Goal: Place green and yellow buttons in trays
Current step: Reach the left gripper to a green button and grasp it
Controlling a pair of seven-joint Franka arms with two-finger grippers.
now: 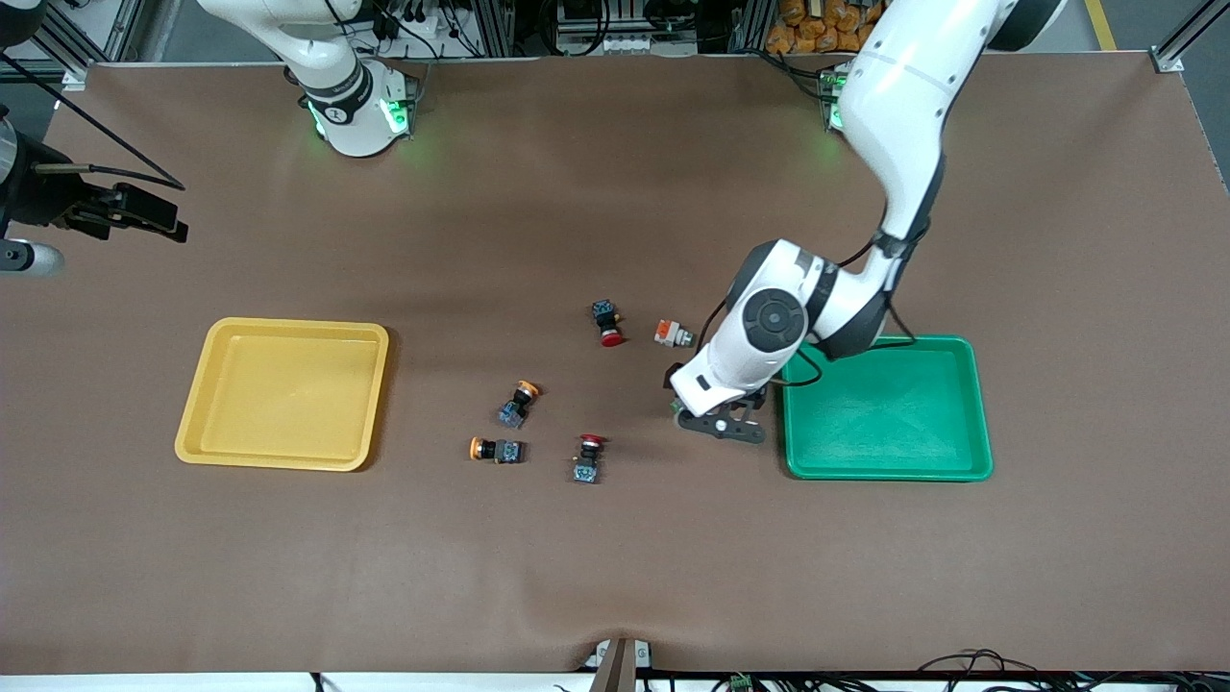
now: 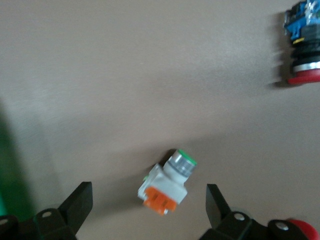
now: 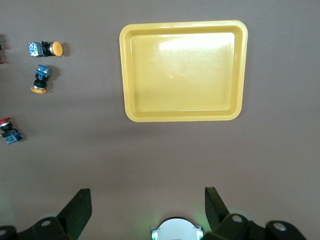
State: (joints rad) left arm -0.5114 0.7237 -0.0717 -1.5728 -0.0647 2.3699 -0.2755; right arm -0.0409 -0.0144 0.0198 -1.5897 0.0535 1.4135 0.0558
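My left gripper [image 1: 721,423] is open, low over the table beside the green tray [image 1: 982,413]. In the left wrist view a white-bodied green button [image 2: 167,182] lies on the table between its open fingers [image 2: 148,200], touching neither; in the front view only a greenish bit [image 1: 676,408] of it shows under the hand. A second green button [image 1: 675,334] lies farther from the camera. Two yellow buttons [image 1: 520,402] [image 1: 496,449] lie nearer the yellow tray [image 1: 288,328]. My right gripper [image 1: 144,213] waits open and empty, high at the right arm's end [image 3: 147,210]. Both trays hold nothing.
Two red-capped switches [image 1: 607,324] [image 1: 588,457] lie among the buttons; both show in the left wrist view [image 2: 302,50]. The right wrist view shows the yellow tray [image 3: 182,118], both yellow buttons [image 3: 45,48] [image 3: 40,79] and a red switch [image 3: 9,131].
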